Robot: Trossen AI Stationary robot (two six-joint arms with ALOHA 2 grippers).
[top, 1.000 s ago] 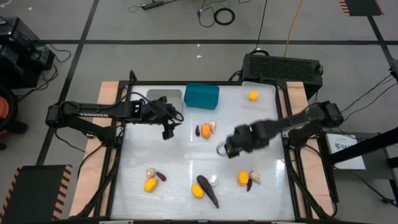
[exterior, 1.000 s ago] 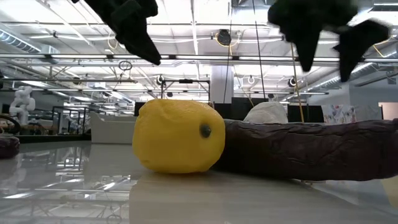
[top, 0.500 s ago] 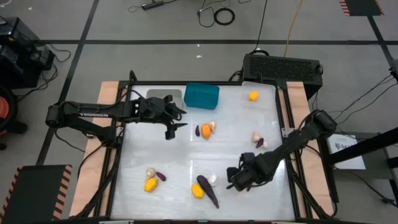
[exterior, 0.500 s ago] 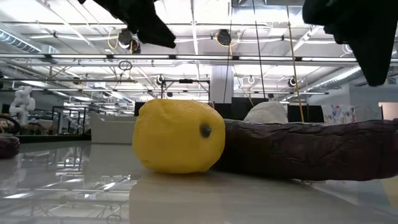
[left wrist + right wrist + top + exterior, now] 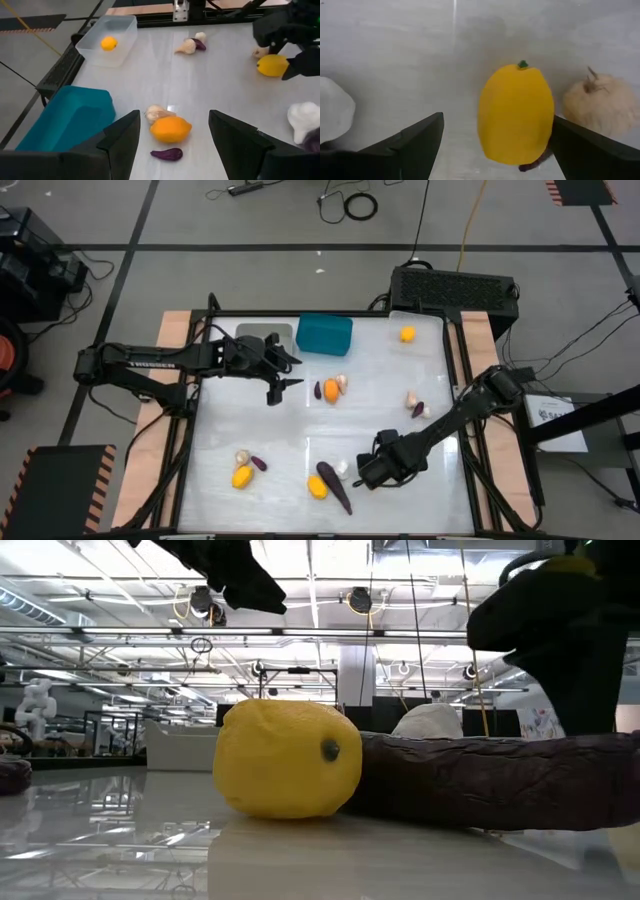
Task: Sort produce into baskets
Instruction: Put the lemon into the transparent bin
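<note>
Where the glossy white worktop (image 5: 300, 430) meets a wide hall with ceiling lights, the right claw (image 5: 490, 145) hangs low, fingers spread wide around a yellow fruit (image 5: 516, 114), empty; a beige bulb (image 5: 601, 105) lies beside it. The left claw (image 5: 172, 132), open and empty, hovers near the teal basket (image 5: 324, 334). The clear basket (image 5: 107, 40) holds one fruit.

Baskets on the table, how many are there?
3, side by side along one table edge: a grey basket, a teal basket in the middle, and a clear basket holding one orange fruit. None looks hidden.
</note>
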